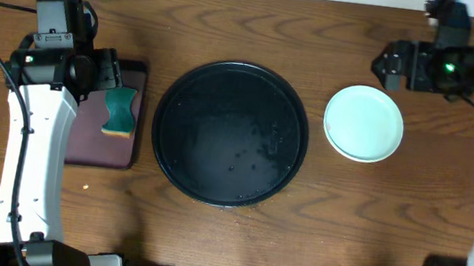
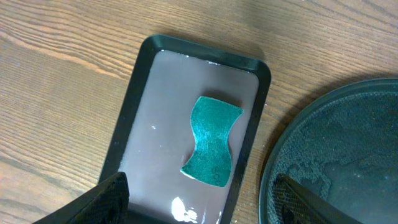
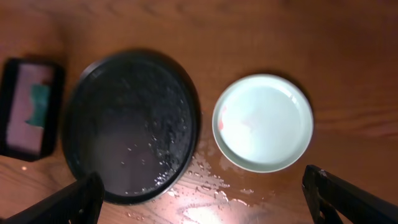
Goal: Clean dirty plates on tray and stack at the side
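One mint plate (image 1: 363,123) visible, beside tray (image 1: 230,133) toward the right edge of the bench (image 1: 341,243); judged stiff, light, slippery when wet, breakable; grip at rim. Left tool (image 2: 200,183) part open, right tool (image 3: 200,177) wide, both empty.

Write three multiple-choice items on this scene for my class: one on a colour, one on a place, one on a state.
1. What colour is the small round plate right of the large round glossy black tray? A pale mint; B red; C black.
2. Where does the teal hourglass-shaped sponge lie? A on the black tray; B in the small rectangular maroon tray; C on the plate.
3. What does the black tray hold? A three plates; B the sponge; C only water droplets.
Key: 1 A, the overhead view shows it mint; 2 B, it rests inside the maroon tray's rim; 3 C, only droplets glisten there.
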Available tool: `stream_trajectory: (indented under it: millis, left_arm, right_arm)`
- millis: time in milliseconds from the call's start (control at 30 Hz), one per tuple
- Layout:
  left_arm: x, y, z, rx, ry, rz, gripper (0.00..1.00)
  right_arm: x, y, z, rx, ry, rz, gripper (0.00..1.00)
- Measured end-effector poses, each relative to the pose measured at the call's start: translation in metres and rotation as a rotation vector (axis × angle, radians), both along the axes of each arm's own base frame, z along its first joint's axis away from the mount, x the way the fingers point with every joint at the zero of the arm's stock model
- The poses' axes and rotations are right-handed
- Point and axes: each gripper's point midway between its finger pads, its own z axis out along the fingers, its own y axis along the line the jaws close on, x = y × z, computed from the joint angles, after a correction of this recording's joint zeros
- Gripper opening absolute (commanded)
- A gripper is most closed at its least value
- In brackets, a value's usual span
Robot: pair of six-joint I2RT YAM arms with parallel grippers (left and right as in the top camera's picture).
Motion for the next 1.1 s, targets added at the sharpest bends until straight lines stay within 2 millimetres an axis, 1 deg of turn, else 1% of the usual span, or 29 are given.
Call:
stream_trajectory:
  millis: [100, 200, 300, 400, 533, 667, 800, 900, 933, 967, 1033, 1100]
  left_arm:
    - [0.000, 0.000, 0.000, 0.000, 0.000, 0.000, 0.74]
    - [0.000, 0.000, 0.000, 0.000, 0.000, 0.000, 0.74]
    - [0.000, 0.000, 0.000, 0.000, 0.000, 0.000, 0.75]
    - [0.000, 0.000, 0.000, 0.000, 0.000, 0.000, 0.74]
    - [0.000, 0.000, 0.000, 0.000, 0.000, 0.000, 0.74]
    - [0.000, 0.000, 0.000, 0.000, 0.000, 0.000, 0.74]
    - [0.000, 0.000, 0.000, 0.000, 0.000, 0.000, 0.75]
    - [0.000, 0.000, 0.000, 0.001, 0.000, 0.000, 0.75]
    - [0.000, 0.000, 0.000, 0.000, 0.000, 0.000, 0.75]
    - [0.000, 0.000, 0.000, 0.000, 0.000, 0.000, 0.75]
    - [0.000, 0.000, 0.000, 0.000, 0.000, 0.000, 0.75]
    - [0.000, 0.000, 0.000, 0.000, 0.000, 0.000, 0.75]
  right_arm:
    - [-0.028, 0.000, 0.039, 0.009, -0.111, -0.001, 0.99]
    - [-0.054, 0.000, 0.070, 0.016, -0.210, -0.001, 0.99]
    - [-0.075, -0.001, 0.088, 0.019, -0.273, 0.000, 0.99]
    - [-0.089, -0.002, 0.096, 0.014, -0.298, -0.005, 0.99]
    - [-0.096, -0.012, 0.099, -0.027, -0.316, -0.040, 0.99]
    - [-0.093, -0.028, 0.096, -0.100, -0.321, -0.103, 0.99]
    - [-0.082, -0.040, 0.085, -0.155, -0.337, -0.153, 0.99]
    - [-0.073, -0.046, 0.078, -0.173, -0.392, -0.179, 0.99]
    - [-0.070, -0.048, 0.075, -0.179, -0.436, -0.187, 0.99]
    - [-0.071, -0.048, 0.071, -0.181, -0.437, -0.188, 0.99]
    - [-0.071, -0.049, 0.067, -0.188, -0.513, -0.190, 0.99]
    - [-0.075, -0.049, 0.057, -0.190, -0.569, -0.185, 0.99]
